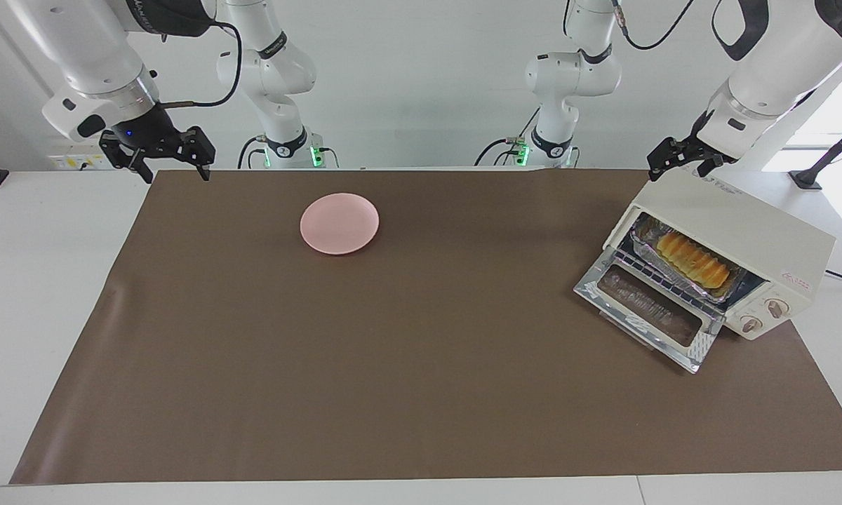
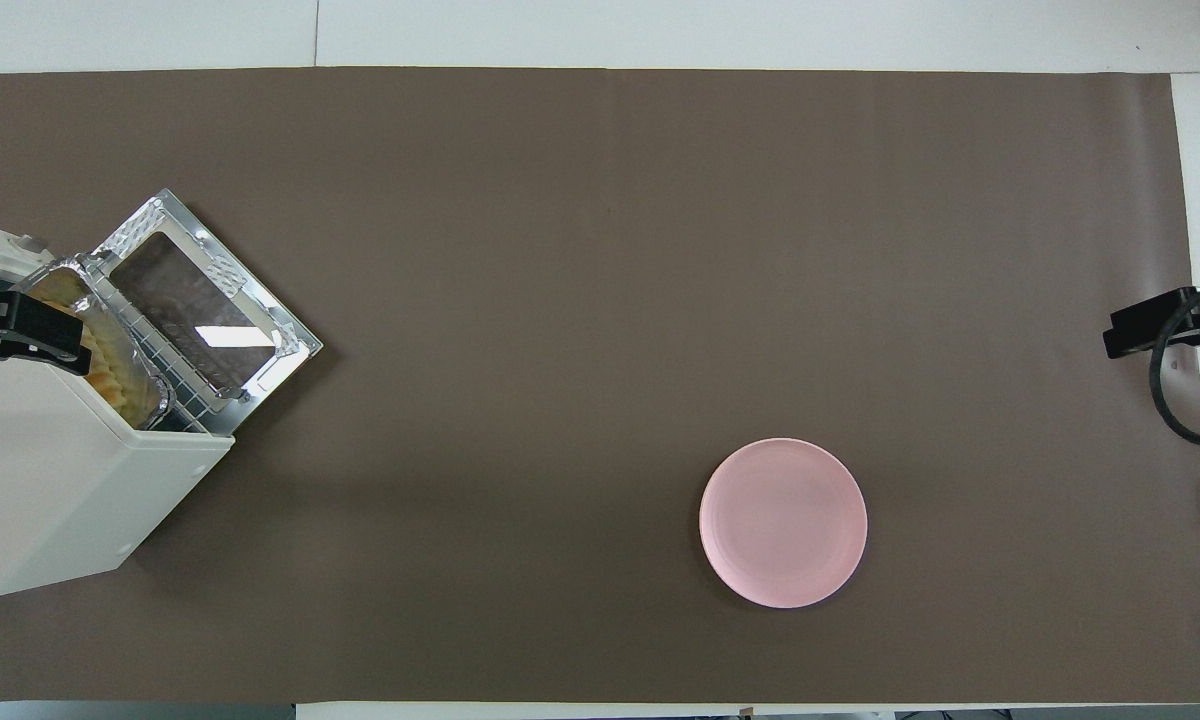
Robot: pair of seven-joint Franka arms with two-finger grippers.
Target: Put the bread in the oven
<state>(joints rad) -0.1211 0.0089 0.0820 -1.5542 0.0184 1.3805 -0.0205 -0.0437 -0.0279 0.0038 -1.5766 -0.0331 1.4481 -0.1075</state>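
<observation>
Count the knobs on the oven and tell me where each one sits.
2. Both are on the oven's front panel beside the open door: one knob higher, the other knob just below it, nearer the brown mat. The overhead view shows both edge-on.

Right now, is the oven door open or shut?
Open. The oven has its glass door dropped flat onto the mat, and the bread shows inside on its foil tray.
</observation>
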